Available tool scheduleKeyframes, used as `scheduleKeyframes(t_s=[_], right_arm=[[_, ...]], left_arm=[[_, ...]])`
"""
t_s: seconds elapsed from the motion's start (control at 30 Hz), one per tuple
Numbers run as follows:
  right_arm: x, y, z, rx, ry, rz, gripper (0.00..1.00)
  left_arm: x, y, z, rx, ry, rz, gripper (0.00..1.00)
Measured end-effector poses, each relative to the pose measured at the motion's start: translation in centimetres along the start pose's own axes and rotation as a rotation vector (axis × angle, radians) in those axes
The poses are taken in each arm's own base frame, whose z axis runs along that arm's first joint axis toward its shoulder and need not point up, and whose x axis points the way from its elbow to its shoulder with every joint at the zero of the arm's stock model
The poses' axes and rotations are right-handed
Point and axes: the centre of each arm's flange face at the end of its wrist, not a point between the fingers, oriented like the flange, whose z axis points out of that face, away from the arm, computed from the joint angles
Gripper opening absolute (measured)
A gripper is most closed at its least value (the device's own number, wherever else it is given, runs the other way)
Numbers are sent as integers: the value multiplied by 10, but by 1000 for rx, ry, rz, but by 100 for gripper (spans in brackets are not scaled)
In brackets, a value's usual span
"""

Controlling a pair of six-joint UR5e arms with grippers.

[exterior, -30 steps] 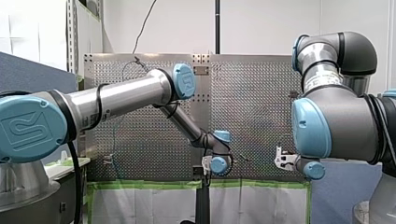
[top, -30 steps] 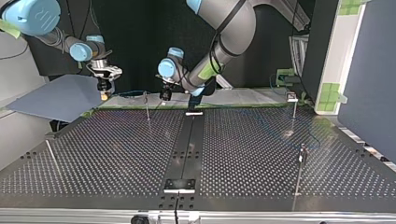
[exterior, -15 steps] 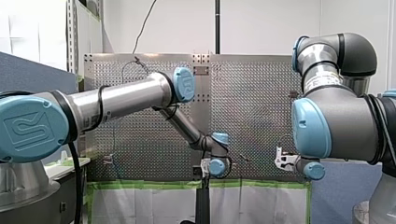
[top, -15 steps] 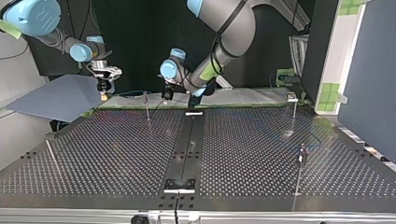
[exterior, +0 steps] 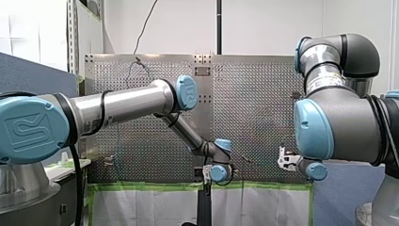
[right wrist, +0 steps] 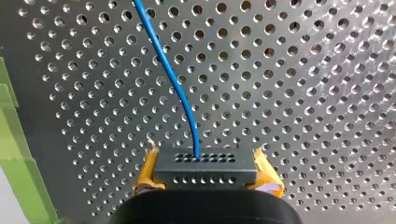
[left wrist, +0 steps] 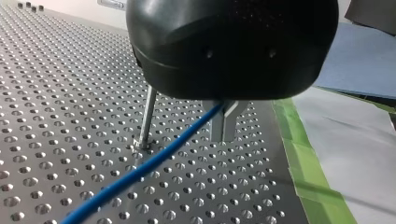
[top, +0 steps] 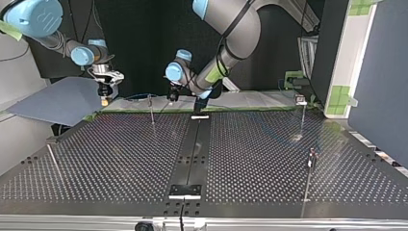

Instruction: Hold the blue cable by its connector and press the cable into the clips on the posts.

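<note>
My right gripper (right wrist: 208,161) has its yellow pads clamped on the black connector (right wrist: 205,171). The blue cable (right wrist: 175,84) leaves the connector's face and runs out over the perforated table (right wrist: 303,93).

My left gripper (left wrist: 224,123) has its metal fingers drawn together on that same cable farther along, as far as its dark body lets me see. From there the cable slopes down and away past the foot of the nearest post (left wrist: 147,116). This gripper hangs just beside that post. In the top view, my right gripper is on the post's other side and farther off, so the held span passes the post near its head. A strip of green tape (left wrist: 299,158) lies beyond my left gripper, on the side away from the post.

I judge the step in hand to be bringing the held span to this post's clip, and the cable does not look seated yet. The next move calls for three things:
- lining the span up over the clip, which the wrist view hides;
- keeping it taut from the connector end;
- pressing straight into the clip without shoving the thin post aside.
</note>
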Motion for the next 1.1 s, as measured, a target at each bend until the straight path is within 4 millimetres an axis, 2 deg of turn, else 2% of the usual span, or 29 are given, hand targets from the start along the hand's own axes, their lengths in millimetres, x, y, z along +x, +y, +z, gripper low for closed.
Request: scheduleKeyframes(t_s=[0.27,0.6,0.83,1.1], right_arm=[[-15,7,8,-8,-30,5,2],[-5,17,28,-12,-6,2,2],[-1,19,34,-8,7,2,2],[-16,22,33,-6,1,0,2]], left_arm=[[0,2,0,-11,7,3,0],[-4,3,2,-38,-9,1,0],[-12,0,5,-65,-35,-6,0],[-22,-5,11,-60,-72,-15,0]])
